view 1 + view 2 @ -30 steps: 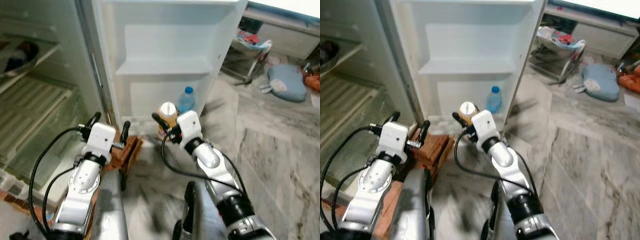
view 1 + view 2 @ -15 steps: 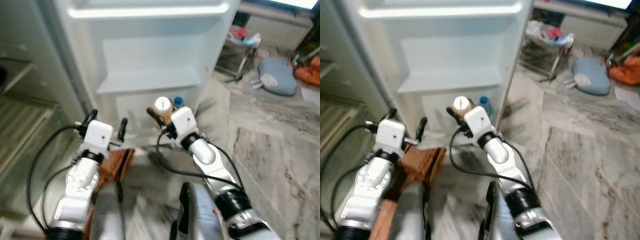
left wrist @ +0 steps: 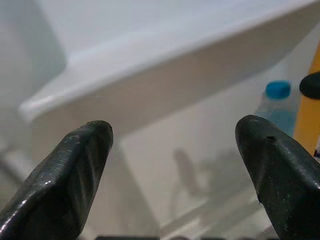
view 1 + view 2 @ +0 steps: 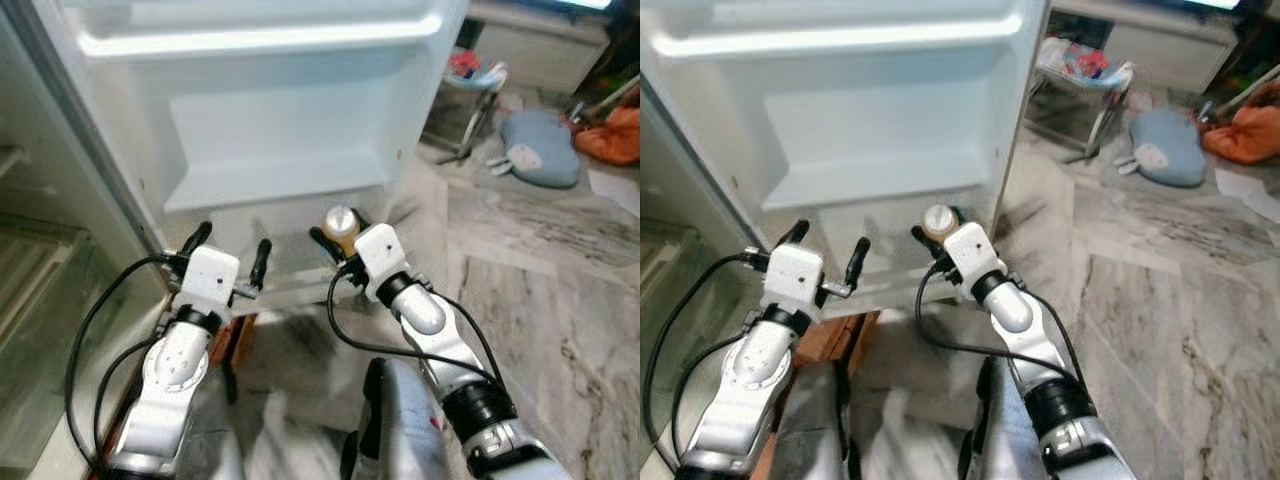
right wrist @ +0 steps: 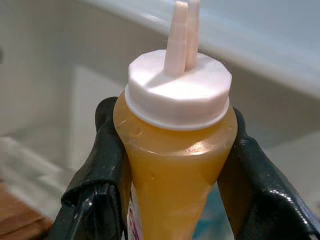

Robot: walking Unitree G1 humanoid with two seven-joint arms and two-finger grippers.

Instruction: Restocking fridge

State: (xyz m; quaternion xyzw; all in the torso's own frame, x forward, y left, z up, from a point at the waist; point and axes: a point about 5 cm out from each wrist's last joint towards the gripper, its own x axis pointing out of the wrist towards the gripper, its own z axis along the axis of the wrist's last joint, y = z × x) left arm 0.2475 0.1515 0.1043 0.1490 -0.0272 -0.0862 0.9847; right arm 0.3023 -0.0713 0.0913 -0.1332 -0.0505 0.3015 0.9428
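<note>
Right pincer gripping yellow bottle, white fridge door, marble floor

Grey marble floor, blue cushion

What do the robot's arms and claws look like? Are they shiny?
Yes! Both arms are shiny silver tubes with round joints. Each wrist has a white boxy block, and thin black cables loop out of it and back down the arm. The left claw and the right claw each have two long black fingers with rounded, slightly rubbery-looking tips. Near the elbows the arms have black bands.
</note>
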